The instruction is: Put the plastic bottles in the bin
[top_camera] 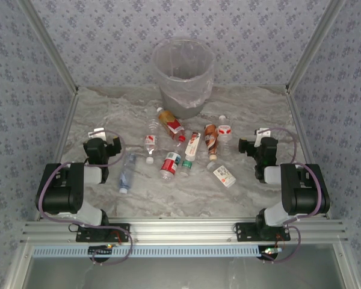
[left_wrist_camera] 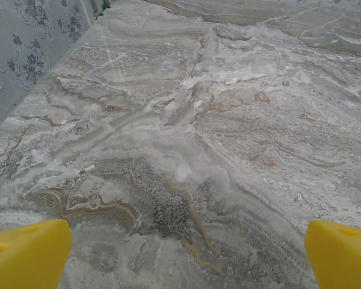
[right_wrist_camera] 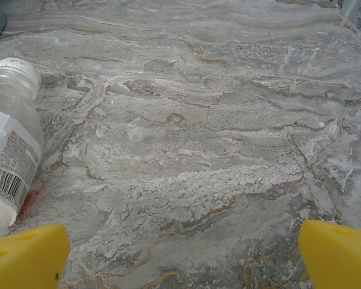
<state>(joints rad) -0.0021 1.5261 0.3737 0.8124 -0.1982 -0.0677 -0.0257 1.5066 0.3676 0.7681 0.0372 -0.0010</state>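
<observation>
**Nothing binned yet: nine bottles out, both sets of fingers spread**

From the top external camera, the bin [top_camera: 182, 103], a round grey basket lined with a clear bag [top_camera: 183, 60], stands at the far middle of the marbled surface [top_camera: 259, 198]. I count nine plastic bottles [top_camera: 192, 144] lying scattered between it and my bases, every one of them outside the bin. A red-labelled bottle [top_camera: 170, 123] lies just in front of the bin's foot. A blue-labelled bottle [top_camera: 127, 173] is the one furthest to my left, and a white-labelled bottle [top_camera: 224, 174] lies nearest my right arm [top_camera: 298, 186]. What I can see of the bag's inside looks empty, though its bottom is hard to read. My left arm [top_camera: 66, 189] and the right one sit folded on either side of the cluster, touching none of it.

On the left wrist camera, my left fingers [left_wrist_camera: 27, 253] are spread wide, with only bare marble between them.

On the right wrist camera, my right fingers [right_wrist_camera: 340, 253] are spread just as wide and grip nothing. A white-capped bottle [right_wrist_camera: 9, 138] with a barcoded label lies on its side off to the left, beside the fingers rather than between them.

I judge the job to be at its very start: all nine bottles are left to pick up and drop in
</observation>
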